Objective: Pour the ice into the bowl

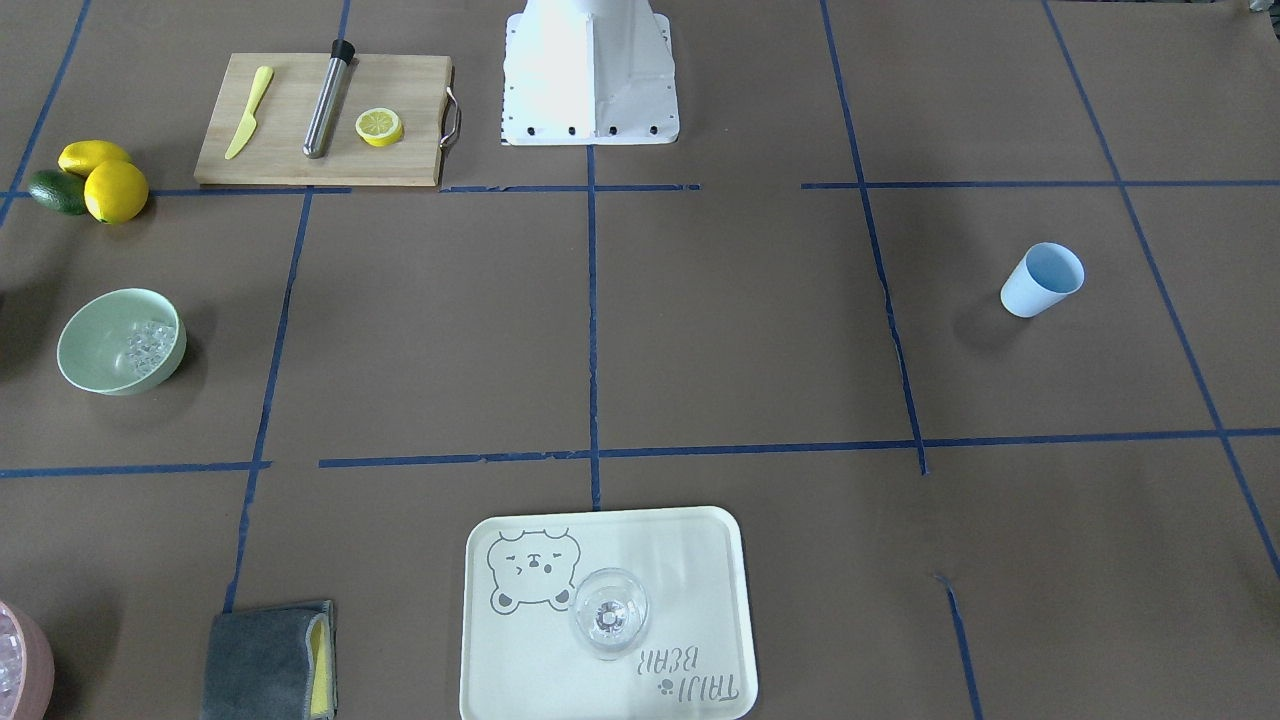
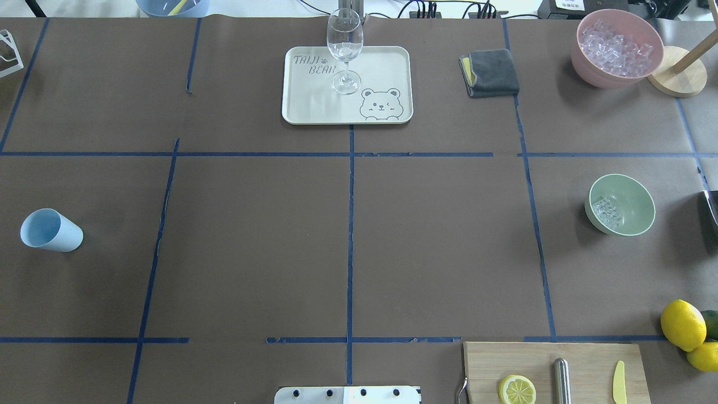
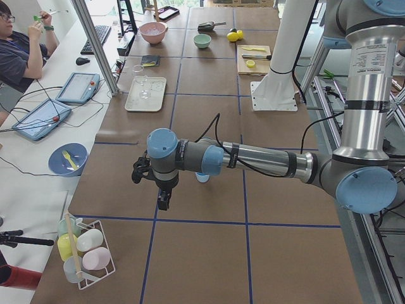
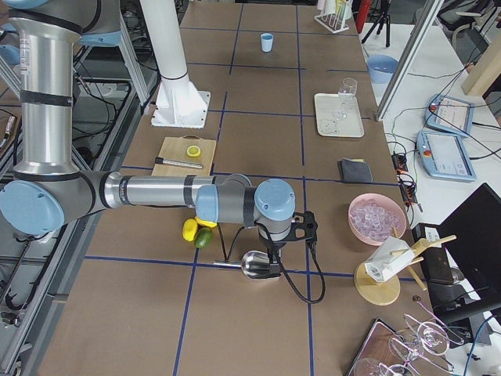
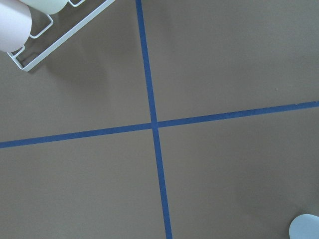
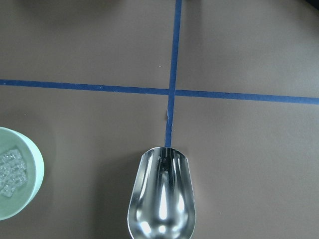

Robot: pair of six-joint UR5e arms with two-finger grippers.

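The pale mint-green bowl [image 1: 85,345] [image 2: 634,205] stands at the robot's right side of the table, with a small heap of clear ice [image 1: 148,346] [image 2: 606,212] inside it. In the right wrist view an empty shiny metal scoop [image 6: 162,194] lies on the table just right of the bowl [image 6: 27,199] and its ice [image 6: 9,169]. My right gripper [image 4: 272,258] hangs above the scoop [image 4: 254,265]; I cannot tell whether it is open or shut. My left gripper [image 3: 163,199] hovers far off near the blue cup [image 2: 50,230]; I cannot tell its state either.
A pink bowl [image 2: 589,64] of clear pieces and a folded cloth [image 2: 489,73] sit at the far right. A tray [image 2: 381,67] carries a wine glass [image 2: 344,47]. A cutting board [image 1: 400,120], lemons [image 1: 115,190] and a cup rack [image 3: 85,253] are also around.
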